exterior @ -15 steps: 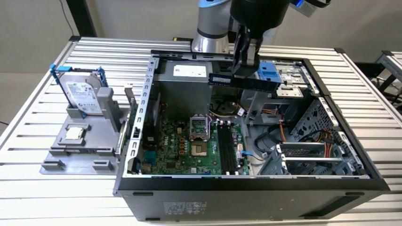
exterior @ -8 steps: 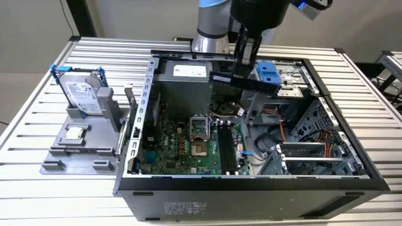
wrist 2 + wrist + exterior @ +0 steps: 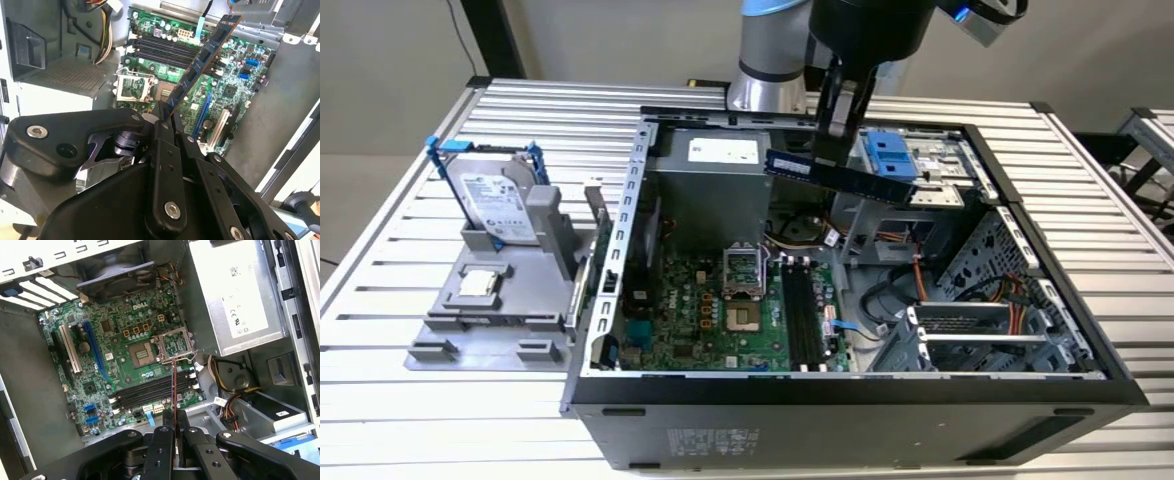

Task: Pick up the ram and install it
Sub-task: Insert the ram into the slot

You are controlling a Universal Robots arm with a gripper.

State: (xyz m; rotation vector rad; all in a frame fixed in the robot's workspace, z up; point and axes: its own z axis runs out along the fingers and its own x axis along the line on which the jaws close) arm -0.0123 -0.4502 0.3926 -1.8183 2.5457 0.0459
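One stick, the ram [image 3: 870, 184], dark blue-green with a row of chips: hangs in the air over the open computer case [image 3: 854, 388], touching nothing but the pincer [image 3: 835, 160]. Slopes down toward the exterior view's right. Sits pinched near mid-length between the pincer's fingers, pressed together on its flat faces, both ends jutting past them. Looks edge-on in the first wrist view, ram [image 3: 173, 385] a thin line reaching out from the pincer [image 3: 173, 416]; runs as a long slanting strip in the second wrist view, ram [image 3: 202, 57] leaving the pincer [image 3: 165, 114]. Hovers well above the green motherboard [image 3: 707, 310] and its black memory slots [image 3: 803, 315]. Farther out, on the slatted counter [image 3: 400, 270] at the exterior view's left of the case: a grey holder [image 3: 507, 300] with a hard drive [image 3: 491, 195] standing upright and a small square chip [image 3: 478, 283] lying flat.
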